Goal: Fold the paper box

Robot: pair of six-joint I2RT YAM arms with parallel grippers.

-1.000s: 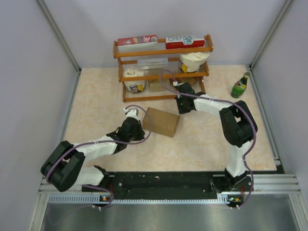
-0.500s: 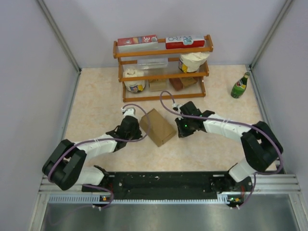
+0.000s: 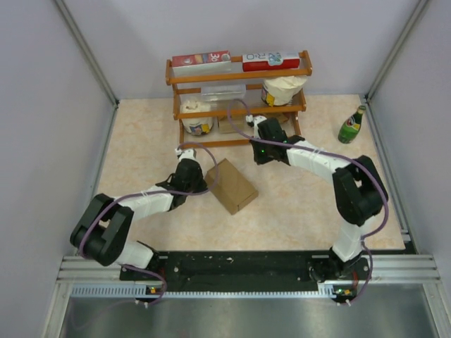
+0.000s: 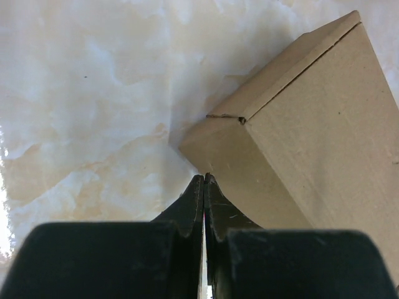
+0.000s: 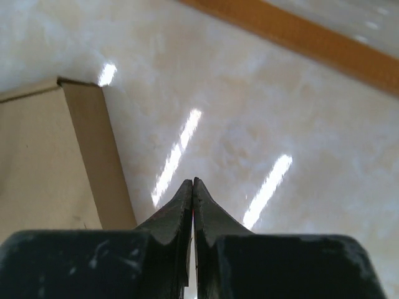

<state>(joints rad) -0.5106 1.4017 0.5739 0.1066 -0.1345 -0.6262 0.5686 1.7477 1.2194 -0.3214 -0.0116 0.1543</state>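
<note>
A lab test cell: blank white panel walls [image 3: 42, 105], aluminium framing [image 3: 84, 49], staged wooden shelf [image 3: 239, 74] of grocery props.

Your right gripper [image 5: 192, 182] has its fingers pressed together with nothing between them, the tips over the pale marbled table [image 5: 249, 112]. The paper box [image 5: 50, 162] lies to their left, one corner and a side wall showing, clear of the tips. An orange wooden rail [image 5: 324, 47] crosses the far right corner.

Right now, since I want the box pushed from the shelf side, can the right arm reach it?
Probably yes. The right end effector, shut, is close beside the box, with only bare table between them.
</note>
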